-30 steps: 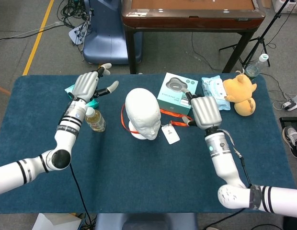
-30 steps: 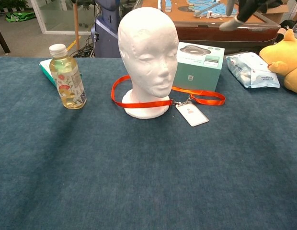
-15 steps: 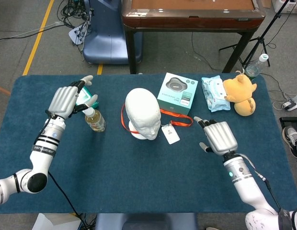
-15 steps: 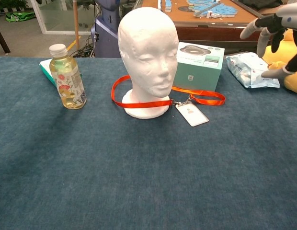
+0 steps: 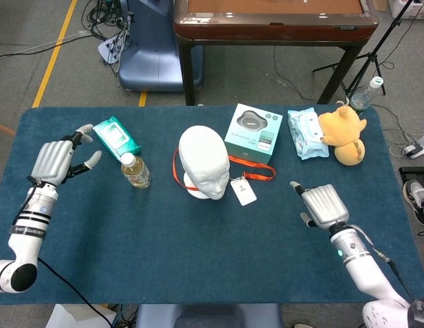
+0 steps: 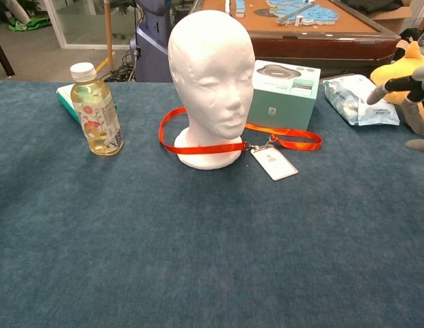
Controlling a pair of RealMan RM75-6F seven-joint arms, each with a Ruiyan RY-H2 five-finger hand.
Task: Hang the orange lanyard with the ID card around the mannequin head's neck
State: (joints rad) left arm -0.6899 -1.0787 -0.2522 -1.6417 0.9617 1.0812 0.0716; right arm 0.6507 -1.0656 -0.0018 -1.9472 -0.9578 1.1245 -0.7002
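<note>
Both hands have pulled well back from the head (image 5: 204,161) over the last second. A second ago our left hand (image 5: 56,162) hovered just above the bottle (image 5: 135,170) and our right hand (image 5: 323,206) sat over the lanyard's trailing loop beside the box (image 5: 250,134); now the left is out at the table's left edge and the right is low at the right side, each well apart from the task's things. Our left hand holds nothing, its fingers loosely apart. Our right hand also holds nothing, with its fingers apart as far as we can see in the chest view.

Meanwhile the lanyard (image 6: 198,145) has not shifted: it circles the base of the head, lying around the neck, with a spare loop reaching toward the box, and the card (image 6: 274,162) rests flat on the cloth just in front of the head's right side.

We do not judge the hanging done yet. The retreat reads as drawing back with the lanyard unmoved, so more seems needed.
</note>
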